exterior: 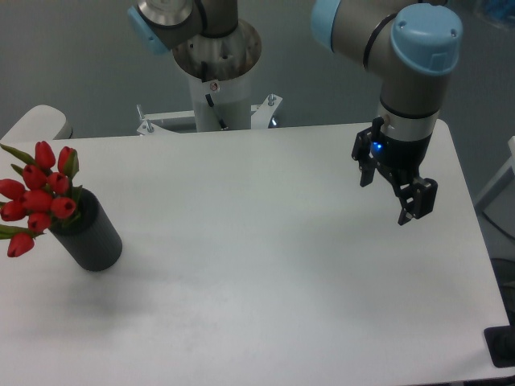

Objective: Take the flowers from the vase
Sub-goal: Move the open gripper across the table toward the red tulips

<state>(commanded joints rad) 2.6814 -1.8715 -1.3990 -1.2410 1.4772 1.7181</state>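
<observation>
1. Surface (265, 265): white, flat, fills most of the view; dark grey wall behind it.
2. Vase (90, 236): matte black cylinder, standing on the surface at the far left side, approx. mid-depth. Appears tilted w/ its opening toward upper left in the camera view.
3. Flowers (39, 197): bunch of red tulip buds w/ green leaves, seated in the vase opening. Buds spread up and left beyond the rim; lowest bud hangs at the left edge of the frame.
4. Arm (406, 56): grey links w/ light-blue joint caps, enters from the top right and points downward. Pedestal (217, 88): white column at the far edge of the surface, centre-left.
5. Gripper (390, 193): black, at the right side of the surface, well apart from vase and flowers. Blue indicator light lit on its body.
6. Gripper state: fingers spread, clear gap betw. the two tips, nothing held. The tips do not touch the surface.
</observation>
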